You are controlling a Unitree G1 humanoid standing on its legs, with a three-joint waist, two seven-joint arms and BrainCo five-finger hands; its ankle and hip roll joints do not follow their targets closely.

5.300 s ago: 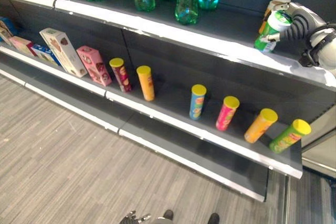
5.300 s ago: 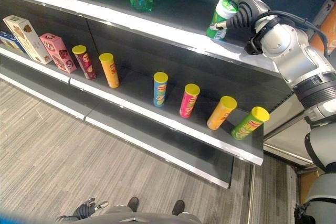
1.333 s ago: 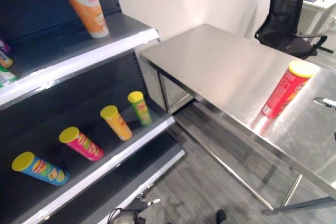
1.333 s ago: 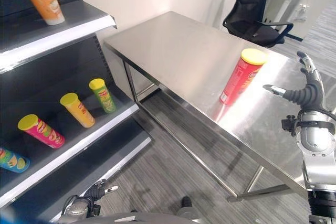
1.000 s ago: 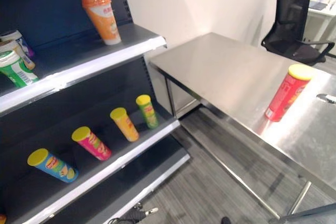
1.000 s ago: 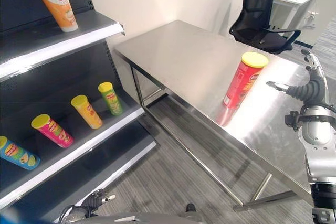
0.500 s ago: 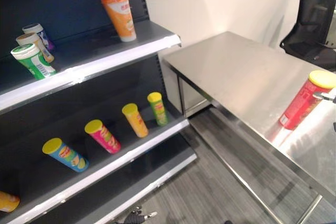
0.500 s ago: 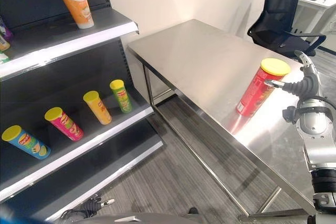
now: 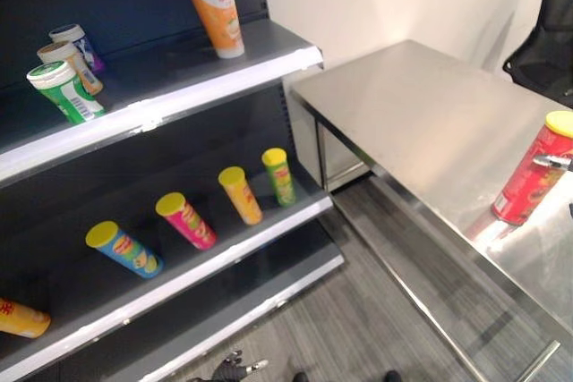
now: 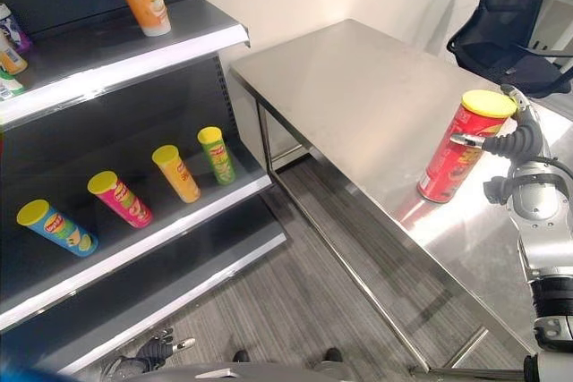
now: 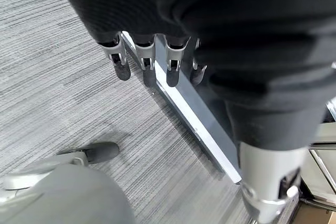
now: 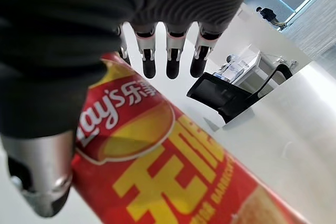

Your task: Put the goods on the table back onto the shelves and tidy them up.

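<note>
Right hand (image 10: 519,145) spread wide, fingers straight, thumb (image 12: 37,182) apart; tall red cylindrical chip can with yellow lid (image 10: 463,145) stands upright on the steel table (image 10: 358,87), sitting in the gap between thumb and fingers (image 12: 171,61), not clasped. Left hand (image 10: 152,349) hangs low over the grey carpet floor (image 11: 58,77), fingers relaxed and straight, holding nothing. Well off from the right hand, across the table, dark shelves (image 9: 170,105) carry green, orange, pink and blue chip cans (image 9: 279,175) on the lower tier and an orange cup (image 9: 215,8) above.
</note>
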